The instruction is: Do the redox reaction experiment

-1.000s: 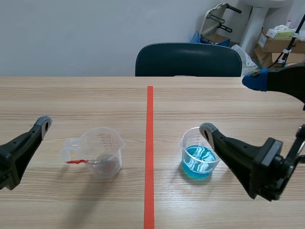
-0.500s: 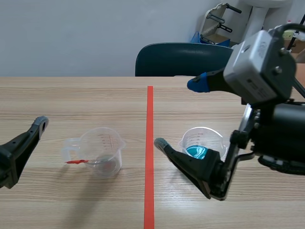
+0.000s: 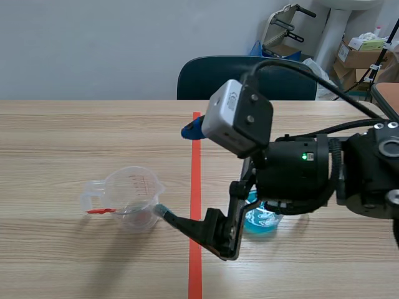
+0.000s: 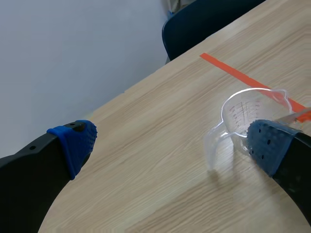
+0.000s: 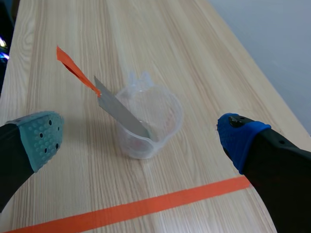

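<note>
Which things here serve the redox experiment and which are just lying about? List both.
For the job:
clear measuring cup holding a metal strip
cup of blue liquid
right pincer, open, by the clear measuring cup

Lying about:
dark chair
cardboard boxes in the background

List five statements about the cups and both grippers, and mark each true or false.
1. The clear cup holds a metal strip with an orange-red end. True.
2. The cup of blue liquid stands on the same side of the tape line as the clear cup. False: they stand on opposite sides of it.
3. The right gripper is across the tape line, near the clear cup. True.
4. The right gripper's jaws are shut on the strip. False: they stand open and touch neither the strip nor the cup.
5. The left gripper has its jaws open. True.
</note>
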Controlling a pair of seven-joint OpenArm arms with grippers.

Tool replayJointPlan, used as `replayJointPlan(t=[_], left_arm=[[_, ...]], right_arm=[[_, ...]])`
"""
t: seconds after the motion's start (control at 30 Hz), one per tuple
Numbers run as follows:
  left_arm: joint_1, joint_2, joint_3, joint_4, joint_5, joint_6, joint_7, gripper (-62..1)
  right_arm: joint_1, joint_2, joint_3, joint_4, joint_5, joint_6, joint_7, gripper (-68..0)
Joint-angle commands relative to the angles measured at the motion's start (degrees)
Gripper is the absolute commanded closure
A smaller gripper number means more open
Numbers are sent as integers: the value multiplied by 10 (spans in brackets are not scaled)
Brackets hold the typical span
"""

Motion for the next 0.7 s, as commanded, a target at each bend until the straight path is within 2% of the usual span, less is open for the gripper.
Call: replayJointPlan(t=[0.0,0.17,0.43,0.67], left_arm=[[14,-5,-6,10,-4,-14,-24,-623],[61,-37,-28,10,1,-58,-66,-623],[102,-108,-38,10,3,-103,-102,-623],[103,-173,-38,6,0,-139,-115,-623]], right_arm=[[17,-14,-5,-8,2,-2,10,-679],[56,-51,-54,-46,2,-2,10,-679],[97,-104,-116,-85,-34,-2,10,-676],[102,-118,-131,-90,-62,-7,10,-533]])
